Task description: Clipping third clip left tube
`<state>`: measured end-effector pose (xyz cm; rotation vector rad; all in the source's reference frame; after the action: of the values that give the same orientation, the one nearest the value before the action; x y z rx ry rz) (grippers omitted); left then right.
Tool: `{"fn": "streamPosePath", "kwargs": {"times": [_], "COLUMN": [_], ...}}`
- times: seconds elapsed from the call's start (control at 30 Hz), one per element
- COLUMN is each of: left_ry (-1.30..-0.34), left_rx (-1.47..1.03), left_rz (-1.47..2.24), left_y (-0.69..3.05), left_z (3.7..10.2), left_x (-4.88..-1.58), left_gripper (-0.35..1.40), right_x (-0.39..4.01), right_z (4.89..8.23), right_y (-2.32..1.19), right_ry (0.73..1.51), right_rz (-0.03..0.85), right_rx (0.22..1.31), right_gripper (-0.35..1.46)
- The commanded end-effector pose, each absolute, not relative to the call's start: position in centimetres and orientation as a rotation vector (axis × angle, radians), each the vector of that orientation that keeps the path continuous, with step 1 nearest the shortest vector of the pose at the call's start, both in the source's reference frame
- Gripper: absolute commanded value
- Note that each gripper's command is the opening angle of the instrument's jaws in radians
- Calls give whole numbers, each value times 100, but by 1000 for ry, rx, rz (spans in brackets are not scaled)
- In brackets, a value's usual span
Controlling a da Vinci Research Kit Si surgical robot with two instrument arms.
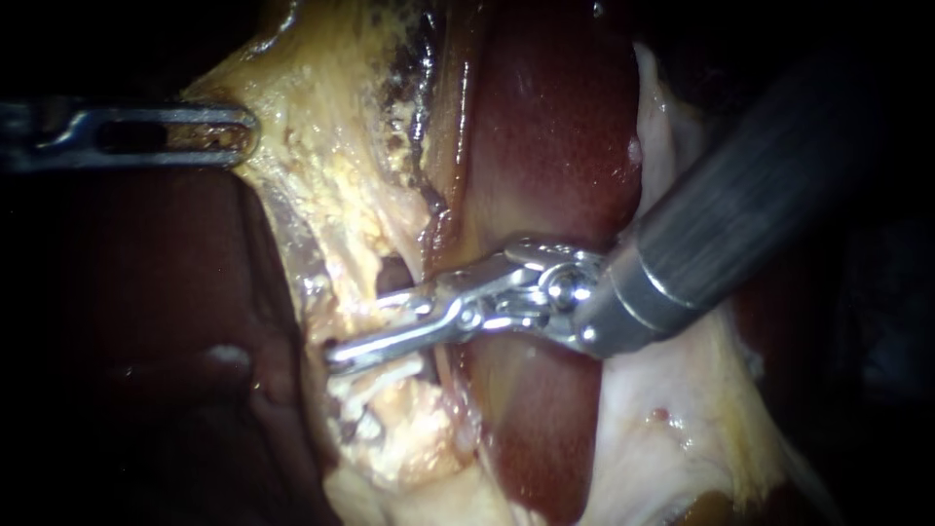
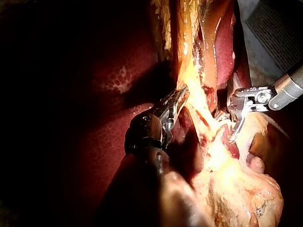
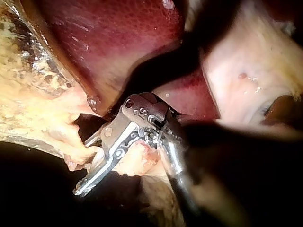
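A glossy, dark red liver lobe (image 1: 555, 127) runs from far to near through the scene's centre. To its left lies yellow fatty tissue (image 1: 331, 146) (crumbly, darkened along its far right edge). Pale membrane (image 1: 672, 429) spreads at near right.

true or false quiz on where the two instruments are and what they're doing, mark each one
1. The left instrument grips yellow tissue. True.
2. The right instrument comes in from the lower left. False: its shaft comes in from the upper right.
3. White clips sit beside the right instrument's tip. True.
4. The two instruments touch each other. False: they are well apart.
5. The liver is hidden. False: it shows dark red behind the right instrument.
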<state>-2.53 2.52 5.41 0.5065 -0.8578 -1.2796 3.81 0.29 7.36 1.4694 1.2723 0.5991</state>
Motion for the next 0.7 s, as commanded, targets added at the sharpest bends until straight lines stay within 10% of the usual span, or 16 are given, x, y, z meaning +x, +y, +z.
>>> {"fn": "streamPosePath", "kwargs": {"times": [0.03,0.7], "left_ry": [-857,-857], "left_rx": [504,499], "left_rz": [-1281,-1279], "left_y": [252,254], "left_z": [542,543], "left_x": [-253,-256], "left_gripper": [-35,-35], "right_x": [382,412], "right_z": [733,739], "right_y": [26,38], "right_ry": [1265,1280], "right_rz": [606,801], "right_rx": [1476,1432], "right_gripper": [39,39]}}
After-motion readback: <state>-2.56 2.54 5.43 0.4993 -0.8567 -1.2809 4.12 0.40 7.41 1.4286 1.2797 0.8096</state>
